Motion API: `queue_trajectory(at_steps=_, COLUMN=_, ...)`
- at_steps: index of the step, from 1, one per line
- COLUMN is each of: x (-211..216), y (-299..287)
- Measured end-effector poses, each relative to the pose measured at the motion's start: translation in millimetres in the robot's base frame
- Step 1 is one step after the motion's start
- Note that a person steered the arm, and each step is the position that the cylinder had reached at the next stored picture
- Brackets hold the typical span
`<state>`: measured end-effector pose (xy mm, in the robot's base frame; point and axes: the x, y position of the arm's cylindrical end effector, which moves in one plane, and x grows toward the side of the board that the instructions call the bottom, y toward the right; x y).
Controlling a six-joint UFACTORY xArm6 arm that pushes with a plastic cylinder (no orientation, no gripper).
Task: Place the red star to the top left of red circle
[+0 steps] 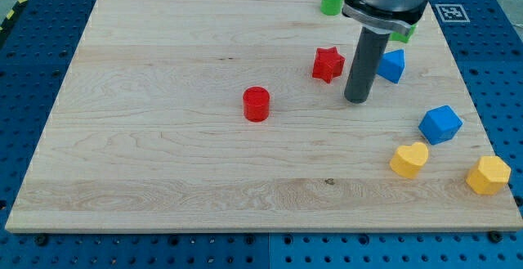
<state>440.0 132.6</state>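
The red star (328, 64) lies on the wooden board (163, 138), right of centre near the view's top. The red circle (256, 104), a short cylinder, stands to the star's lower left, near the board's middle. My tip (358, 100) rests on the board just right of and slightly below the red star, a small gap apart from it. The rod rises toward the view's top, where the arm's grey body hides part of a green block.
A green cylinder (332, 0) sits at the top edge. A green block (403, 32) is partly hidden behind the arm. A blue block (392, 65) lies right of the rod. A blue cube (440, 124), a yellow heart (409, 159) and a yellow hexagon (488, 175) lie at the lower right.
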Motion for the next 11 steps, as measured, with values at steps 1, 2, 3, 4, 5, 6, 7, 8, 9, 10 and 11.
queue_trajectory(at_steps=1, x=-17, y=4)
queue_trajectory(at_steps=2, x=-62, y=5)
queue_trajectory(at_steps=3, x=-65, y=5)
queue_trajectory(at_steps=4, x=-57, y=-41)
queue_trajectory(at_steps=5, x=-52, y=-111)
queue_trajectory(at_steps=6, x=-40, y=-159)
queue_trajectory(at_steps=7, x=-29, y=-166)
queue_trajectory(at_steps=8, x=-29, y=-120)
queue_trajectory(at_steps=9, x=-6, y=-87)
queue_trajectory(at_steps=10, x=37, y=-94)
queue_trajectory(at_steps=11, x=36, y=-99)
